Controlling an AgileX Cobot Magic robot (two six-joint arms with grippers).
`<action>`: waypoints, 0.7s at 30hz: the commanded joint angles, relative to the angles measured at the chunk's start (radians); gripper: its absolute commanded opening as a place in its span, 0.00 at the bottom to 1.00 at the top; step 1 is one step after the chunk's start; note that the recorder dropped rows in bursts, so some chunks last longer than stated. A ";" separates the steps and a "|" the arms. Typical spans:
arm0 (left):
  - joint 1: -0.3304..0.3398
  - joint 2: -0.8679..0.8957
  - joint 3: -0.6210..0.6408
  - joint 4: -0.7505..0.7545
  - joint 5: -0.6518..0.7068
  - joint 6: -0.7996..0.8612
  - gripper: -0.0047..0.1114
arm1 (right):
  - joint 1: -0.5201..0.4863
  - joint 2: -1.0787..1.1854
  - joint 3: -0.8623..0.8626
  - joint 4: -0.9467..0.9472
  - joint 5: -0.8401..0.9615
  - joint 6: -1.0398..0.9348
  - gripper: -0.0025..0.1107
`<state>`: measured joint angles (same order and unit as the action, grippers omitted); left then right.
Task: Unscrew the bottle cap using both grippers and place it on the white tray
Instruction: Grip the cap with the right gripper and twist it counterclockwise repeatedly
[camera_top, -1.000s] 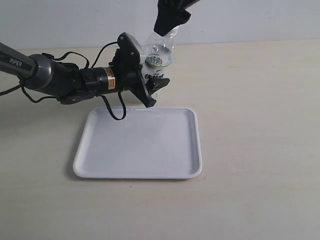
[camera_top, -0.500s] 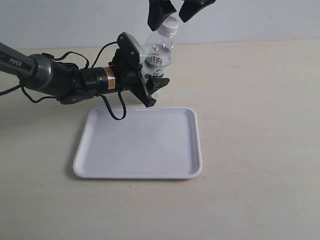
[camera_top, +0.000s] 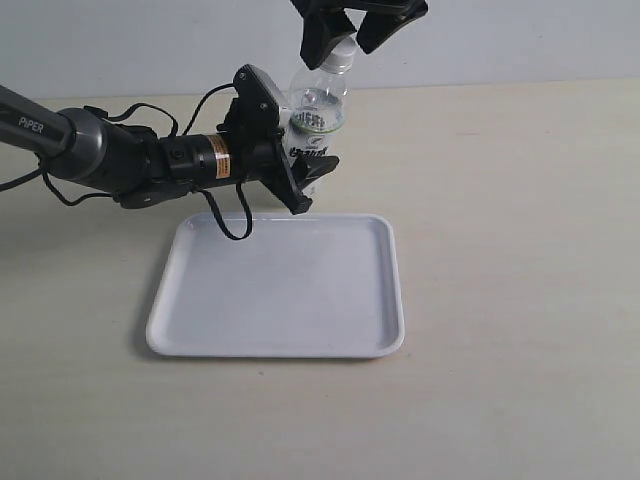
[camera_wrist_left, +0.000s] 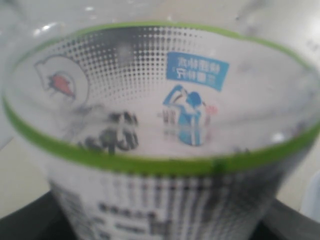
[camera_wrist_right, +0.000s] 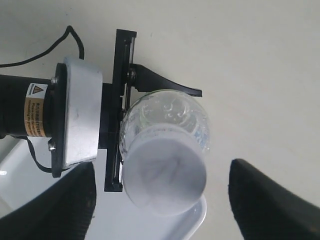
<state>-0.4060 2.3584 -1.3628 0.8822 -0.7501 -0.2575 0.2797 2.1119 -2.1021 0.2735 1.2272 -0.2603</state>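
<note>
The white tray (camera_top: 290, 300) is closest. It lies flat on the table (camera_top: 520, 250).

Just past the tray's far edge, my left pincer (camera_top: 308, 160) comes in from the side. It is squeezed tight on the bottle (camera_top: 322, 105), right around the label (camera_wrist_left: 165, 100) with the green stripe. My left wrist camera is so close that the label fills its whole picture. The bottle leans a little. I cannot see its bottom.

The cap (camera_wrist_right: 165, 175) sits on top of the bottle, not on the tray.

Up there my right pincer (camera_top: 340, 42) hangs over the cap. Its two fingers (camera_wrist_right: 270, 200) are wide apart, one on each side of the cap. From my right wrist camera I see a gap between each finger and the cap.
</note>
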 joint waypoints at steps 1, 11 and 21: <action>-0.003 -0.009 -0.001 -0.003 0.013 -0.008 0.04 | -0.002 -0.002 0.003 -0.004 -0.006 -0.006 0.64; -0.003 -0.009 -0.001 -0.003 0.013 -0.008 0.04 | -0.002 -0.002 0.003 -0.004 -0.006 -0.037 0.64; -0.003 -0.009 -0.001 -0.003 0.013 -0.008 0.04 | -0.002 -0.002 0.003 -0.004 -0.043 -0.051 0.64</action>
<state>-0.4060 2.3584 -1.3628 0.8822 -0.7501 -0.2575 0.2797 2.1119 -2.1021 0.2735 1.2138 -0.3006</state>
